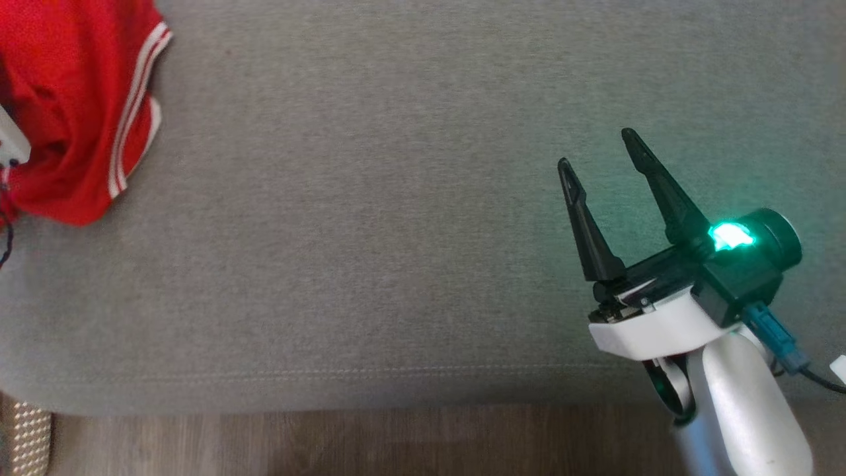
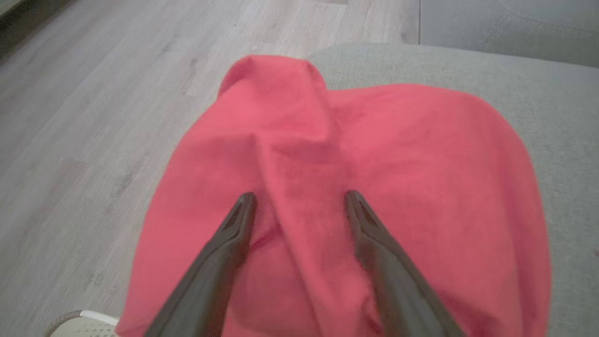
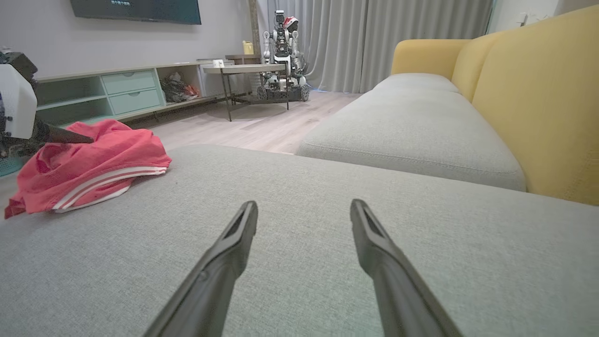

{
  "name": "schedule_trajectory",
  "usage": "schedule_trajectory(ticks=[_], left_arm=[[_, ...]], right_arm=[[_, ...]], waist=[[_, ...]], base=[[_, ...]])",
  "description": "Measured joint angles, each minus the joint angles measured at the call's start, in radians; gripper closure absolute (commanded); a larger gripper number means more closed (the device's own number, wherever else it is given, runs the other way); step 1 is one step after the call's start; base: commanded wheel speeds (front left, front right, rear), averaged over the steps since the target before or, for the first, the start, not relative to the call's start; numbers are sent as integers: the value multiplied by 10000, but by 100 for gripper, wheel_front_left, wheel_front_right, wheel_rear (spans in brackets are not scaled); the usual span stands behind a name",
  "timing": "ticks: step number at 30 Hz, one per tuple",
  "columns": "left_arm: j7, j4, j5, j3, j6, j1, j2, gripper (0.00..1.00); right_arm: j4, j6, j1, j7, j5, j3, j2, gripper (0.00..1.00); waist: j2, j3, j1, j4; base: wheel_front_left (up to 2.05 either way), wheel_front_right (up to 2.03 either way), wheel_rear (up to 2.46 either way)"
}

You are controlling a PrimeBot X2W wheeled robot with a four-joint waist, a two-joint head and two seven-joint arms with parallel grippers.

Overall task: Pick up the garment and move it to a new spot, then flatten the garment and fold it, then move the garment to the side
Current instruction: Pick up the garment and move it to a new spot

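The garment [image 1: 73,112], red with white stripes along its hem, lies bunched at the far left end of the grey cushion [image 1: 396,218]. In the left wrist view my left gripper [image 2: 299,199] stands open just over the garment [image 2: 421,187], one finger on each side of a raised fold; whether the tips touch the cloth I cannot tell. My right gripper [image 1: 598,155] hovers open over bare cushion at the right, far from the garment [image 3: 93,161], with nothing between its fingers. In the right wrist view my own right gripper [image 3: 304,208] points across the cushion, and the left arm's white wrist [image 3: 16,112] shows above the cloth.
The cushion's front edge [image 1: 330,403] drops to a wooden floor [image 1: 330,443]. A yellow sofa back [image 3: 538,93] rises on the right. Across the room stand a low cabinet [image 3: 126,91], a table [image 3: 243,70] and another robot [image 3: 283,51].
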Motion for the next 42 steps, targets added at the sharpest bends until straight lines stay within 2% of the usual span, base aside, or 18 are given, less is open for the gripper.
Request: schedule_trajectory(ticks=[1, 2, 3, 6, 11, 15, 18, 22, 26, 27, 29, 31, 35, 42], left_arm=[[4, 159, 4, -17, 0, -49, 6, 25], [31, 305, 0, -17, -6, -107, -15, 83], [44, 418, -2, -44, -25, -173, -48, 100], [-173, 635, -4, -63, -182, -265, -65, 100], [-1557, 512, -217, -19, -372, -375, -196, 100], [-2871, -217, -472, -12, -552, -686, -481, 100], [-3308, -951, -903, 6, -686, -862, -690, 100], [-3216, -2113, -1453, -48, -713, -826, -846, 100], [-2458, -3710, -2113, -174, -715, -809, -984, 100], [-2027, -4541, -2324, -341, -711, -765, -1168, 100], [-1620, -5292, -2429, -529, -633, -628, -1519, 100], [-1177, -5954, -2667, -740, -443, -382, -1969, 100], [-520, -7271, -2704, -1436, 29, 280, -2516, 100], [-322, -7402, -2717, -2245, 464, 794, -3476, 100]], right_arm=[[0, 0, 0, 0, 17, -6, 0, 0], [2, 0, 0, 0, 17, -13, 0, 0], [2, 0, 1, 0, 17, -17, 0, 0], [8, 0, 8, 0, 25, -25, 0, 0], [128, 0, 46, 0, 217, 12, -2, 0], [297, 0, 81, 0, 399, 104, -2, 0], [355, 0, 215, 0, 677, 155, 0, 0], [533, 0, 748, 0, 993, 284, 0, 0], [529, 0, 996, 0, 1179, 311, 6, 0], [464, 0, 1024, 0, 1321, 150, 6, 0], [430, 0, 1039, 0, 1444, 0, 6, 0], [408, 0, 1048, 0, 1459, -48, 4, 0], [81, 0, 1039, 0, 1636, -104, 8, 0], [-454, 0, 1022, 0, 2102, -247, 10, 0]], waist=[[0, 3, 0, -83], [0, -5, 0, -149], [0, -33, 1, -184], [0, -194, 0, -210], [0, -573, 0, -129], [0, -1081, 0, -56], [0, -1579, -1, -45], [0, -2306, -1, -134], [1, -2878, -2, -421], [0, -3014, -2, -672], [0, -3095, -2, -938], [1, -3137, -2, -1218], [1, -3073, -2, -1988], [1, -2825, -2, -3010]], base=[[0, 0, 0], [0, 0, 0], [0, 0, 0], [0, 0, 0], [0, 0, 0], [0, 0, 0], [0, 0, 0], [0, 0, 0], [0, 0, 0], [0, 0, 0], [0, 0, 0], [0, 0, 0], [0, 0, 0], [0, 0, 0]])
